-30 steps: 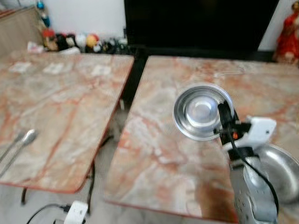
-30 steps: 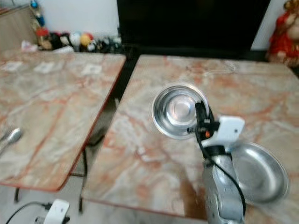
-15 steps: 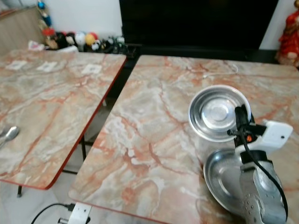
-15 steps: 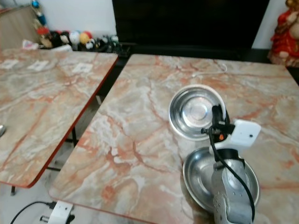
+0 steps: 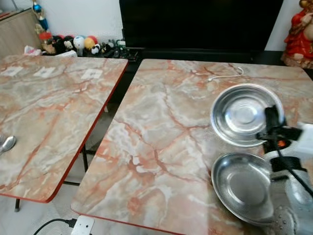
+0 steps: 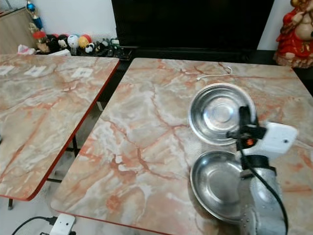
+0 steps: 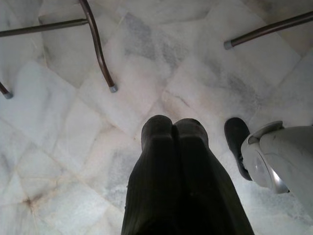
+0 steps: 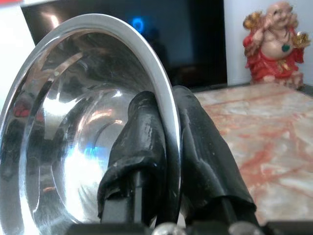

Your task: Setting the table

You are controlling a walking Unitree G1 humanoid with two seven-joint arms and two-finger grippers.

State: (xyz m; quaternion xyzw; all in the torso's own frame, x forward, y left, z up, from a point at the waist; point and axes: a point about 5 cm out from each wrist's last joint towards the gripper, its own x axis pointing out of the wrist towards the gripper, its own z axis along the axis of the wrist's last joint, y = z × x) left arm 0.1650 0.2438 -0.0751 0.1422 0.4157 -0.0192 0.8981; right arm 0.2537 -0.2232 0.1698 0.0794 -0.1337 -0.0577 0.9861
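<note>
My right gripper (image 5: 271, 117) is shut on the rim of a round steel bowl (image 5: 243, 113), holding it tilted well above the right marble table (image 5: 156, 122). In the right wrist view the rim sits between the two black fingers (image 8: 142, 142), with the bowl (image 8: 73, 122) curving off to one side. A second steel bowl (image 5: 242, 186) lies flat on the same table, nearer the front edge and just in front of the held one. My left gripper (image 7: 172, 128) hangs idle over the white floor, shut on nothing.
A second marble table (image 5: 49, 107) stands to the left across a narrow gap, with a spoon (image 5: 6, 143) at its left edge. A white cable (image 5: 225, 74) lies at the right table's back. Behind are a black TV (image 5: 195, 24) and a red statue (image 5: 298, 34); a power strip (image 5: 80, 226) is on the floor in front.
The whole picture has shifted as the camera moved. The held bowl has travelled right over the table, from left of the lying bowl to straight behind it. The grip is unchanged.
</note>
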